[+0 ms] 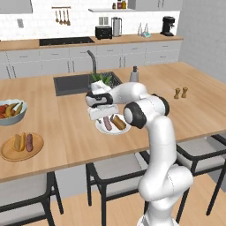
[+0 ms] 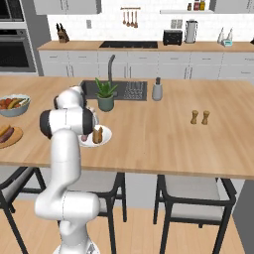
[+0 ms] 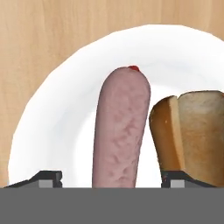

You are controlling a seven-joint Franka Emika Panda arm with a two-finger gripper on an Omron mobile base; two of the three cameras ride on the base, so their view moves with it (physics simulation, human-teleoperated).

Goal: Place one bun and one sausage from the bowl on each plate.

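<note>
My gripper (image 3: 111,177) hangs open just above the glossy white plate (image 3: 57,109), its fingertips wide apart on either side of a pinkish sausage (image 3: 122,127) without touching it. A golden bun (image 3: 192,131) lies on the plate right beside that sausage. From the left base view the gripper (image 1: 102,115) is over the white plate (image 1: 126,131), where the sausage (image 1: 107,124) and bun (image 1: 118,122) rest. The tan plate (image 1: 9,153) at the counter's left carries another bun (image 1: 18,142) and sausage (image 1: 29,142). The bowl is in view.
A pale fruit bowl (image 1: 11,110) sits behind the tan plate. The sink (image 1: 73,84), a potted plant (image 2: 105,94) and a grey bottle (image 2: 158,89) stand beyond the white plate. Two shakers (image 2: 200,117) are far to the right. Stools line the near counter edge.
</note>
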